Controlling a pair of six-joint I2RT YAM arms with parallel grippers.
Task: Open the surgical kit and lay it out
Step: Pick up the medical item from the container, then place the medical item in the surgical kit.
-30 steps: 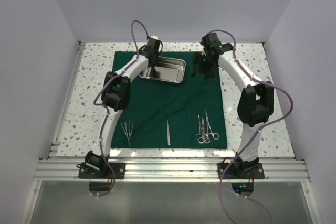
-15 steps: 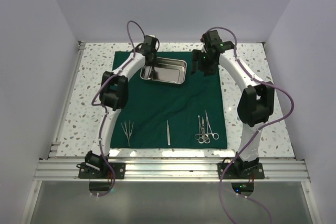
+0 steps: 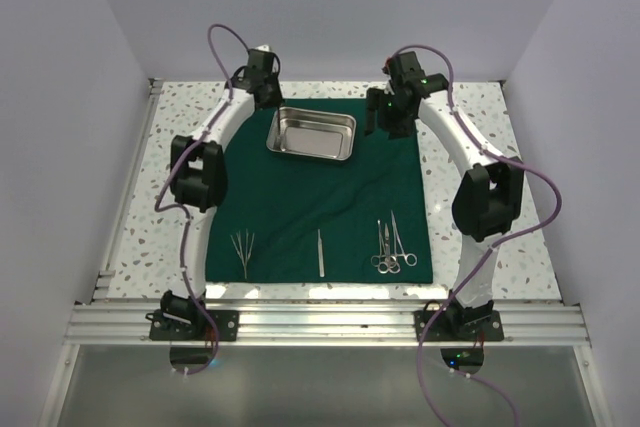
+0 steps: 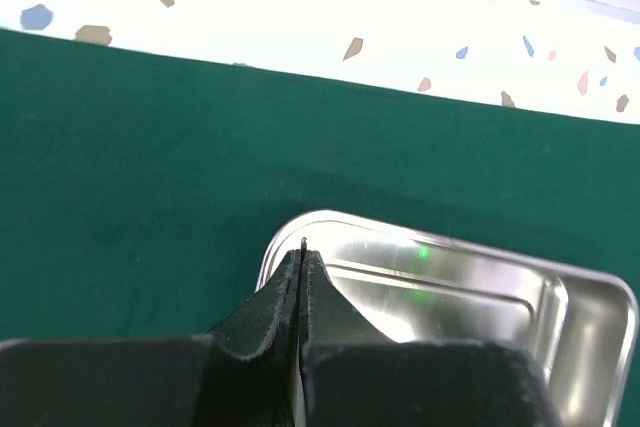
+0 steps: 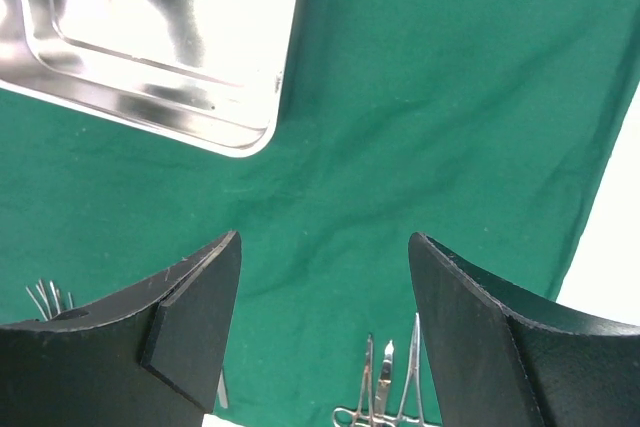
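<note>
The dark green cloth (image 3: 320, 192) lies spread flat on the table. The steel tray (image 3: 312, 134) stands on its far part. Tweezers (image 3: 243, 247), a slim forceps (image 3: 320, 252) and scissor-handled clamps (image 3: 392, 245) lie in a row near the cloth's front edge. My left gripper (image 3: 268, 97) is shut on a thin instrument, just off the tray's far left corner (image 4: 290, 237). My right gripper (image 3: 385, 127) is open and empty, above the cloth (image 5: 420, 117) to the right of the tray (image 5: 150, 37). The clamps (image 5: 385, 387) show between its fingers.
Speckled white tabletop (image 3: 180, 147) surrounds the cloth, with white walls on three sides. An aluminium rail (image 3: 320, 325) runs along the near edge, holding both arm bases. Purple cables loop over both arms.
My left gripper has drawn back from the tray's left side toward the far left, off the tray. The tray and the right arm have hardly moved.
</note>
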